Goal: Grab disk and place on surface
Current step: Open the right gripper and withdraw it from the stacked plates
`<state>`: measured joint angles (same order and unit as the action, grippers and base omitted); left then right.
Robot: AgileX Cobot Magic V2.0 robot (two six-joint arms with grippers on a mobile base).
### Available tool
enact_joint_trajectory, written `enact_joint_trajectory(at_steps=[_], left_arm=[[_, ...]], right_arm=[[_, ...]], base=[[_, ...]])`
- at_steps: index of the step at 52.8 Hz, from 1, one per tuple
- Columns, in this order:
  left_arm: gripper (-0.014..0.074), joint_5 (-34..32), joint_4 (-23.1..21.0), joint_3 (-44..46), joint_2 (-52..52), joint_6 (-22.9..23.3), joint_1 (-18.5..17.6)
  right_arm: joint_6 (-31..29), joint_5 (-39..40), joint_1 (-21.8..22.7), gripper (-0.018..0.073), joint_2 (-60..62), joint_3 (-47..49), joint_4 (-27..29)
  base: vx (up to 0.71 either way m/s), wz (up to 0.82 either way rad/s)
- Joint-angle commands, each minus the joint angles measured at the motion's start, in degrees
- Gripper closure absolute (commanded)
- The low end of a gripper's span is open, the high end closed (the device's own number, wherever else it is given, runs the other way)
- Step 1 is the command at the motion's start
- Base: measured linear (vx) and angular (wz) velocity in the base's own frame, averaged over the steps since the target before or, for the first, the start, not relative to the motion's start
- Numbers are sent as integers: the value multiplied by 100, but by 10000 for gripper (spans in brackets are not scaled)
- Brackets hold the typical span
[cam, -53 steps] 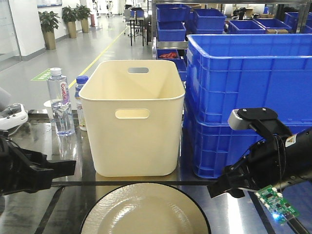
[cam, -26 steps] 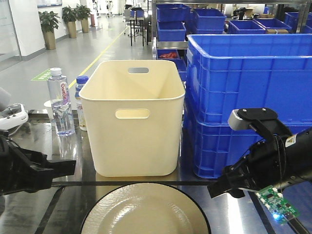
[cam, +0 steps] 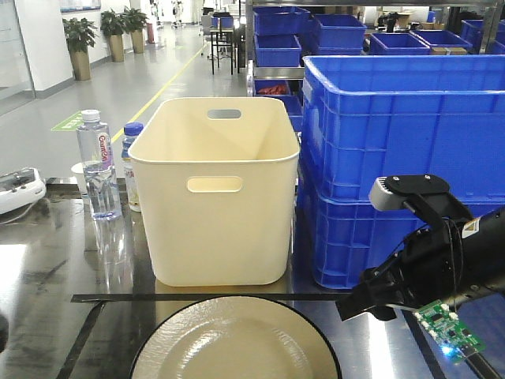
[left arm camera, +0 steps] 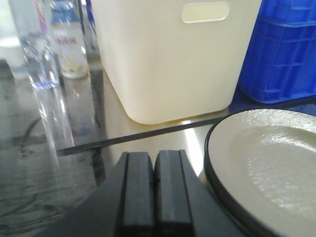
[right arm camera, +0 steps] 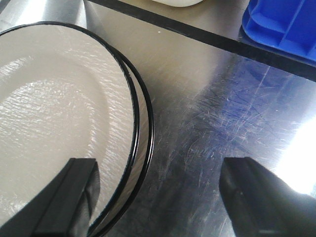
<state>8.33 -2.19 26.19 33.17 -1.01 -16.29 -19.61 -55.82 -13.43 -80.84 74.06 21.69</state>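
Disk point(cam: 235, 341) at six o'clock on the worktop point(cam: 55, 276), right tool spread beside it.
Front view: the left arm seen a second ago at nine o'clock has gone; the right tool point(cam: 364, 304) waits at four o'clock, so it likely grabs. Left wrist view: left tool point(left arm camera: 153, 190) closed, empty. Right wrist view: open tool straddles the stacked rim's three o'clock edge.

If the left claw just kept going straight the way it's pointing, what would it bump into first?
Probably the cream bin. The left gripper, pads pressed together, points across bare tabletop toward its base. The plate lies just to the right; depth is hard to judge.
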Motion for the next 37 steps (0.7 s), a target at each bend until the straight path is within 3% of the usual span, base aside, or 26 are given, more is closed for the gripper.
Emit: enact_joint_trajectory(at_steps=[1,15,23,25,37], left_arm=[[606,-878,219,-492,-665,177,225],[606,-870,187,-1994,-2735,177,1124],[606,-971,187,-2736,-3515,177,1185],[606,-658,187,-2677,-3484,177,1190],[606,-546,219,-2647,-3339,177,1190]], right_arm=[[1,223,21,-2,200,197,108],[1,223,21,-2,200,197,108],[1,223,21,-2,200,197,108],[1,214,21,-2,200,197,108],[1,228,21,-2,200,197,124]], base=[[0,0],[0,0],[0,0],[0,0],[0,0]])
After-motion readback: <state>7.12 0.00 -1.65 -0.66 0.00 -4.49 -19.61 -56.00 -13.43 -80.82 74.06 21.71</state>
